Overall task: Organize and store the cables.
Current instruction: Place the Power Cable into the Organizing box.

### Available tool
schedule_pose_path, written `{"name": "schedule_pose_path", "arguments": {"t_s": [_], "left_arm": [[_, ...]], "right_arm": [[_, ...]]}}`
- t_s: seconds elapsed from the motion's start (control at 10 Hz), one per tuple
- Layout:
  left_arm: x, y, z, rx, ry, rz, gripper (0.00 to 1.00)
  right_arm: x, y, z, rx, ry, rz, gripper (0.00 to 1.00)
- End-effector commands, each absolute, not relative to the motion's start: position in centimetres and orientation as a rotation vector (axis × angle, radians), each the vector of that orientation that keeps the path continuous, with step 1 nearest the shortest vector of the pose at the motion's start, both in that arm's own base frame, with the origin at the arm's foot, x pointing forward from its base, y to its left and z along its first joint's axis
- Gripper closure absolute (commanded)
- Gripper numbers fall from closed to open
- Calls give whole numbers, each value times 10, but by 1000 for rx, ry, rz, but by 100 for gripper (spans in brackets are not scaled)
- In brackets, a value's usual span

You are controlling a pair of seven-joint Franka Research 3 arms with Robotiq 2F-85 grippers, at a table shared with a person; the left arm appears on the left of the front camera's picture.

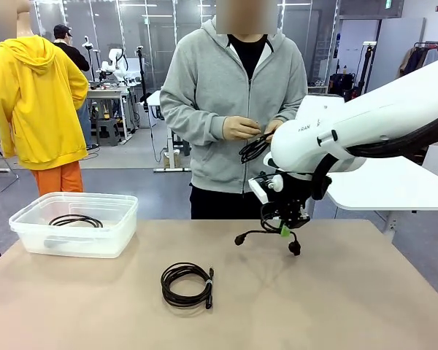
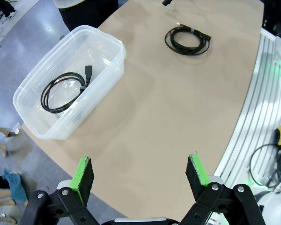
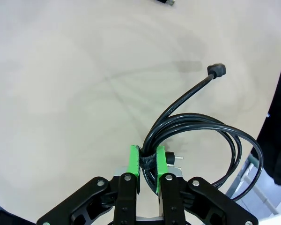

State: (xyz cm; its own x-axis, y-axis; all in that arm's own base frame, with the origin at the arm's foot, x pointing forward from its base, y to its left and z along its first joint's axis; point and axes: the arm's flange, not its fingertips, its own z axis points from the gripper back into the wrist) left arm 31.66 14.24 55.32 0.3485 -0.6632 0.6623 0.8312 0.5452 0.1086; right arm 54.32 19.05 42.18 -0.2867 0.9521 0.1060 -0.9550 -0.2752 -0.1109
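Right gripper [image 3: 147,154]: jaws clenched on coiled cable [image 3: 196,123] at its band, so the loops hang together beyond the fingertips. Left gripper [image 2: 140,173]: jaws released, nothing between them. Storage tub [image 2: 118,58] lies ahead, ready to receive.

Four coiled cables [image 1: 75,219] [image 1: 187,284] [image 1: 294,248] [image 1: 254,148] (one in the person's hands [image 1: 241,128]) and one clear bin [image 1: 36,237].

The right gripper [image 3: 147,153] is closed on a coiled black cable [image 3: 192,118], with the green pads [image 3: 134,161] clamping the coil at its band [image 3: 147,160]. The coil hangs above the beige table [image 3: 61,93]. One plug end [image 3: 218,70] extends away from the coil.
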Motion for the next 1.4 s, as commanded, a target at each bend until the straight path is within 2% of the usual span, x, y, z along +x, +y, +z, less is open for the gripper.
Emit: {"name": "schedule_pose_path", "arguments": {"t_s": [0.0, 0.4, 0.8, 1.3], "left_arm": [[315, 142, 552, -276, -733, -1003, 0], [315, 142, 552, -276, -733, -1003, 0], [315, 142, 552, -276, -733, -1003, 0], [315, 142, 552, -276, -733, -1003, 0]], "right_arm": [[539, 219, 416, 58, -161, 1871, 100], [517, 260, 388, 72, -116, 1895, 100], [508, 270, 354, 191, -62, 1867, 100], [490, 273, 316, 213, -105, 1802, 100]]}}
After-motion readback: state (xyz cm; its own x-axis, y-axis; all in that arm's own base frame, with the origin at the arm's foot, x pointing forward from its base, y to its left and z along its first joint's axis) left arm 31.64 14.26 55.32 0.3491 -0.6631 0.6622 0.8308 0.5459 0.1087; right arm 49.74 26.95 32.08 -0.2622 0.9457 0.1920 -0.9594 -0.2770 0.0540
